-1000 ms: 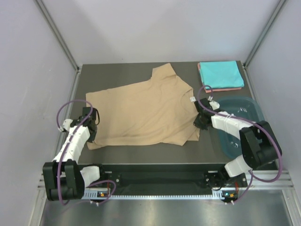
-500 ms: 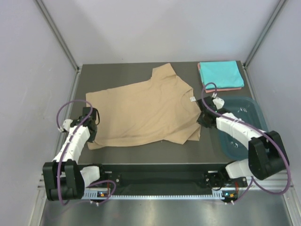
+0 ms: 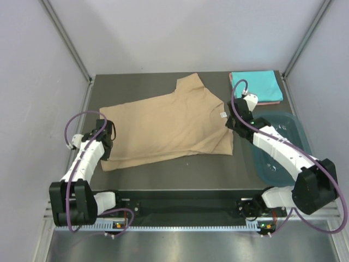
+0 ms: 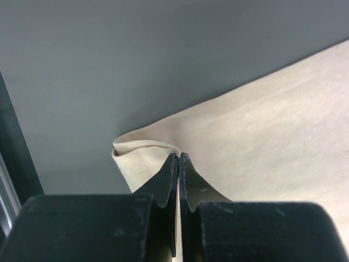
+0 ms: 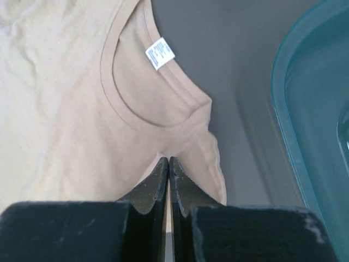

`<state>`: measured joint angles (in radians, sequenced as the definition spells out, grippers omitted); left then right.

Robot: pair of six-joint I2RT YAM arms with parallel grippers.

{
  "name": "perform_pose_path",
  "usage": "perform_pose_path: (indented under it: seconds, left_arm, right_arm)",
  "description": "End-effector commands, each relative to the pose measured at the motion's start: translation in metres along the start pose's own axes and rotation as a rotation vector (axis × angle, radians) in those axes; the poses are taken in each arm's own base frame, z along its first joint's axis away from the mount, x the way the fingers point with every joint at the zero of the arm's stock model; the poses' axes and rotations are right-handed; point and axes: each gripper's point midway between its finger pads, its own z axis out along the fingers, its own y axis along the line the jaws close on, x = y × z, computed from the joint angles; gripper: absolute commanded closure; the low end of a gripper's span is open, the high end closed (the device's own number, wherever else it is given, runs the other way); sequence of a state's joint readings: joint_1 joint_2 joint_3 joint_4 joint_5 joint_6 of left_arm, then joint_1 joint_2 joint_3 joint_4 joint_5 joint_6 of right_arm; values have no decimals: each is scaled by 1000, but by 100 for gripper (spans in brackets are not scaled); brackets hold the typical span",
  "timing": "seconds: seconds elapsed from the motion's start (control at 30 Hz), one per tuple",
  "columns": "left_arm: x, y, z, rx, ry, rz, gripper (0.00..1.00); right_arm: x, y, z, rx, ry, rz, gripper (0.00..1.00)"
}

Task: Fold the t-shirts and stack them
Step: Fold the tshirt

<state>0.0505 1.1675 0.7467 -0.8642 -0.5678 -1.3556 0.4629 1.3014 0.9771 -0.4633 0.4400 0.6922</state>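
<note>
The dark grey matte table (image 3: 180, 174) carried the tan t-shirt (image 3: 169, 128), a soft, plain cloth spread nearly flat across its middle, with the hem to the left, the ribbed round collar to the right and one sleeve pointing far. Near the right edge sat a rigid teal plastic tub (image 3: 264, 170) with rounded corners and a glossy wall. At the far right corner lay the turquoise t-shirt (image 3: 262, 84), folded to a neat rectangle on top of the salmon-pink t-shirt (image 3: 270, 102), of which only a thin edge showed. The left gripper (image 4: 178, 157) had its black fingers pressed together on the stitched near-left hem corner of the tan cloth. The right gripper (image 5: 168, 161) pinched the tan cloth just near of the collar, jaws closed. A small white label (image 5: 160, 53) lay inside the neckline.
</note>
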Motion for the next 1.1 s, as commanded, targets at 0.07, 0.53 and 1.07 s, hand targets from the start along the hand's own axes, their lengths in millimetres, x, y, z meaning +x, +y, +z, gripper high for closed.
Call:
perform_pose_path:
  seconds: [0.07, 0.53, 1.07]
  left_arm:
    - [-26, -12, 1, -33, -118, -48, 100]
    - [-26, -20, 10, -106, -129, -62, 100]
    - [-24, -15, 24, -174, -161, -39, 100]
  right_arm:
    - [-45, 20, 3, 1, -133, -69, 100]
    - [-71, 67, 23, -116, -184, -230, 100]
    - [-87, 145, 15, -346, -347, -550, 100]
